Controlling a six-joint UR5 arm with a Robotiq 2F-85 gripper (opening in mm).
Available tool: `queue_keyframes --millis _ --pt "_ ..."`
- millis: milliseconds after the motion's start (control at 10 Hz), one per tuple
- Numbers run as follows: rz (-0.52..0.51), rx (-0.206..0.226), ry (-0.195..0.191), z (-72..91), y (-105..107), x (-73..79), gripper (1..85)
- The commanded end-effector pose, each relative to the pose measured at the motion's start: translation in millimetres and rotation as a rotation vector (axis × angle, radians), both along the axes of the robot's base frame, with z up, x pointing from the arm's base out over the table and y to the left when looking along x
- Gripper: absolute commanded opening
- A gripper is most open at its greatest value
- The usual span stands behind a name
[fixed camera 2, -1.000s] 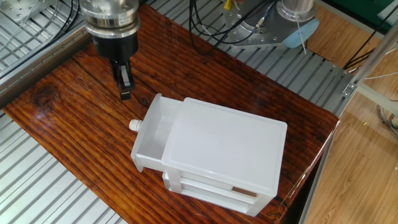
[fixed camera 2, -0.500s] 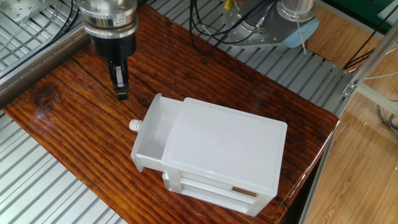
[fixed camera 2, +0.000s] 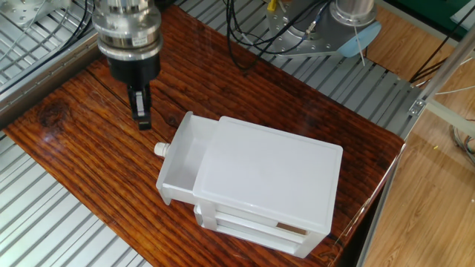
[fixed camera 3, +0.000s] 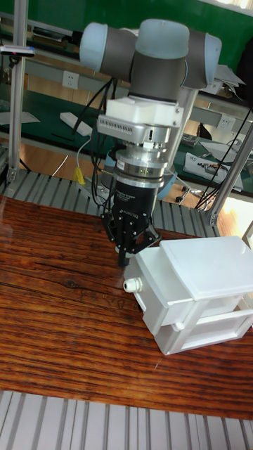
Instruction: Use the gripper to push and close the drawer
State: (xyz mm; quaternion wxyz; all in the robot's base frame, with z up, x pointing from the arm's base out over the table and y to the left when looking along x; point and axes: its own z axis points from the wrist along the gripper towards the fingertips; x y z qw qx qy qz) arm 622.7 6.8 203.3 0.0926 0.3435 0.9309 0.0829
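Observation:
The drawer (fixed camera 2: 180, 159) is the top tray of a small white cabinet (fixed camera 2: 271, 174) and stands pulled out to the left, its round knob (fixed camera 2: 159, 149) facing the table's left side. My gripper (fixed camera 2: 142, 121) hangs shut with nothing in it, just up and left of the knob and a short gap from the drawer front, its tips well above the wood. In the tall fixed view the gripper (fixed camera 3: 126, 256) is directly behind the knob (fixed camera 3: 128, 285), next to the drawer (fixed camera 3: 145, 285), and the cabinet (fixed camera 3: 207, 271) sits to the right.
The cabinet stands on a dark wooden board (fixed camera 2: 82, 141) laid over ribbed metal decking (fixed camera 2: 44, 222). The robot base (fixed camera 2: 326, 30) with black cables sits behind the cabinet. Lower drawers (fixed camera 2: 252, 226) are almost flush. The board's right edge (fixed camera 2: 378, 193) is close to the cabinet.
The gripper has shifted a little to the left and slightly lower, staying shut. The drawer and cabinet have not moved.

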Motion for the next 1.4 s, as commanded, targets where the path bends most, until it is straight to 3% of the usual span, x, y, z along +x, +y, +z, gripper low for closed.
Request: queue_keyframes --millis 0,800,1300 --pt "-0.007 0.038 -0.009 -7.9 16.5 7.9 1.0" --pt "-0.007 0.019 -0.013 -26.0 30.9 12.6 1.0" --pt "-0.007 0.039 -0.013 -21.8 38.8 10.2 1.0"
